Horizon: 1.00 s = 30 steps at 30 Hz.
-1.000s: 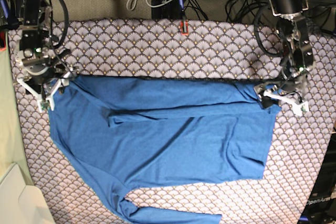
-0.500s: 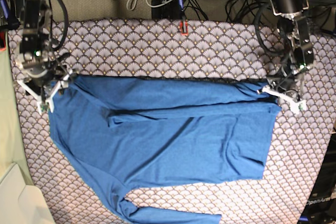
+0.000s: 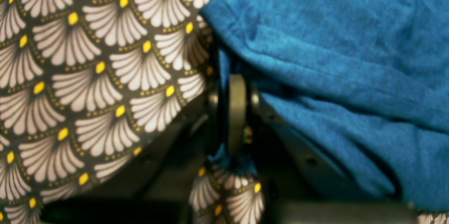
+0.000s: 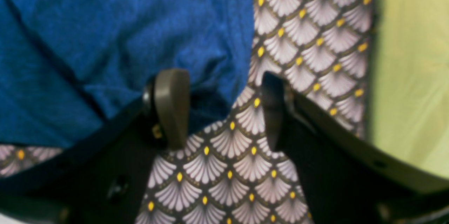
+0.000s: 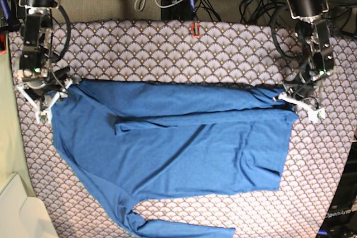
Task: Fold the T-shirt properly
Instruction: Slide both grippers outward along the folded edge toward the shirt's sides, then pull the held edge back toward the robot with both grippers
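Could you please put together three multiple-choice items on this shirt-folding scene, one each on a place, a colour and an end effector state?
1. Where does the loose sleeve trail in the base view?
A. along the bottom edge
B. over the top edge of the cloth
C. off the right side

2. What colour are the small dots in the scallop-patterned cloth?
A. red
B. green
C. yellow

3. How do the two end effectors stand?
A. both open
B. left shut on the shirt edge, right open
C. left open, right shut

Answers:
1. A: the sleeve of the T-shirt runs along the bottom of the base view.
2. C: the scallop-patterned cloth carries yellow dots at each fan's tip.
3. B: the left end effector has its pads pressed together at the T-shirt's edge, while the right end effector shows a wide gap with cloth visible between.
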Available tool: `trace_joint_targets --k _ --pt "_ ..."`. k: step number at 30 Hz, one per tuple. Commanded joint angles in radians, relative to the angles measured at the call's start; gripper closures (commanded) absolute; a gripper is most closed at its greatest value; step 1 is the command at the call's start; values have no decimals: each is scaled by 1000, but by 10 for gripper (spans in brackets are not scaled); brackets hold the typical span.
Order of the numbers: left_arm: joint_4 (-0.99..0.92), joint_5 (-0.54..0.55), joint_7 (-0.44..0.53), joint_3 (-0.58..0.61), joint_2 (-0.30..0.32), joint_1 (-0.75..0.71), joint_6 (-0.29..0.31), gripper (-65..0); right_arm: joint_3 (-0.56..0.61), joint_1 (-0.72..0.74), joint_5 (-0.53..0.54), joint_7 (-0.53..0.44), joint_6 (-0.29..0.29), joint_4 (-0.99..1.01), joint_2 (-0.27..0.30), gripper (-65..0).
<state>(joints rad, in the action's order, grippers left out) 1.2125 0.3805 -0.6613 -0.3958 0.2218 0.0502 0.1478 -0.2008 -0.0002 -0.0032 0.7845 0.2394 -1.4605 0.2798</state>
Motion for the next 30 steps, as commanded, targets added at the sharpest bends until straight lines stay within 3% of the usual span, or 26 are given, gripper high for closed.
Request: trace_joint_targets --k 1,7,9,16,17,22,24,30 --pt "0 -5 -61 5 1 -2 2 -3 -6 12 -4 -13 -2 -4 14 -337" --pt "2 -5 -61 5 3 -2 2 -3 -2 9 -4 -13 -2 13 9 -330" --pt "2 -5 -61 5 3 -2 2 -3 -2 7 -2 -13 -2 13 9 -298" --pt "2 -5 -62 5 3 -6 2 -3 1 4 -2 -10 -2 13 9 -15" --pt "2 -5 -62 7 3 -6 2 -3 1 4 -2 -6 -2 13 9 0" --pt "5 -5 -113 7 9 -5 2 -3 -6 -28 -2 -10 -2 -13 14 0" --pt "19 1 -125 5 37 -8 2 -3 -6 -62 -2 -12 -2 -62 14 0" --pt "109 -5 -134 5 41 -60 2 -3 -7 -159 -2 -12 -2 -217 8 0"
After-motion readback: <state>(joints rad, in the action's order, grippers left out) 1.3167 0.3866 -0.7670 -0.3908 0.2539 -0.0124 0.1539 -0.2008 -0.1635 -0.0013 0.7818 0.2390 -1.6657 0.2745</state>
